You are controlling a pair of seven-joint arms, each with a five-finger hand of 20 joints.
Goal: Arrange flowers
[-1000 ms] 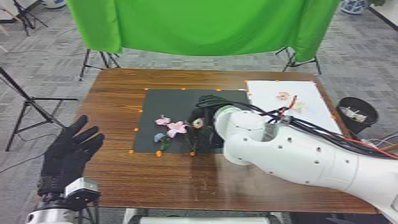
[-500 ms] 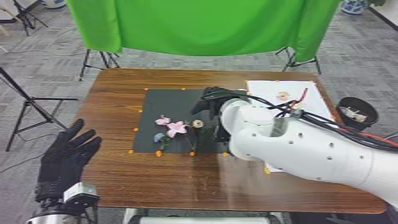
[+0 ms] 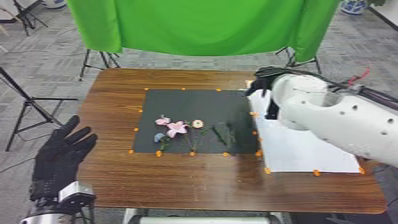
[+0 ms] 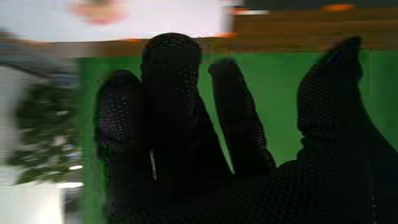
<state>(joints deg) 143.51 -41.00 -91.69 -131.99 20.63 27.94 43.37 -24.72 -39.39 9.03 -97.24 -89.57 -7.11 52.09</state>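
Flowers (image 3: pixel 178 128) lie mid-frame, near half of the dark mat (image 3: pixel 191 104). Lower left, nearest: left hand (image 3: pixel 60 155), fingers straight and spread, empty, beside the table (image 3: pixel 178 187). Among those on the mat, blue bloom (image 3: pixel 160 137) nearest, then big pink bloom (image 3: pixel 176 129), cream bloom (image 3: pixel 197 123) to its right, small pink bloom (image 3: pixel 163 121) upper left. Greens (image 3: pixel 226 135) right of them, flat. White sheet (image 3: pixel 306 152) covers table at right; pink flower (image 4: pixel 98 11) on it in the wrist view. Right hand (image 3: pixel 268 80), upper right, at the sheet's far-left corner: released, nothing held. Likely step: fetch that pink flower. Best come down over the stem, thumb one side, fingers the other; pinch low, off the petals; lift straight up, lay it by the others without dragging. White arm (image 3: pixel 338 120) hides part of the sheet; its loose cables (image 3: pixel 333 82) could brush blooms, so swing high. Beyond, green cloth (image 3: pixel 204 30) hangs across the top, clear of the work; black stand (image 3: pixel 31 102) at left, off the table.
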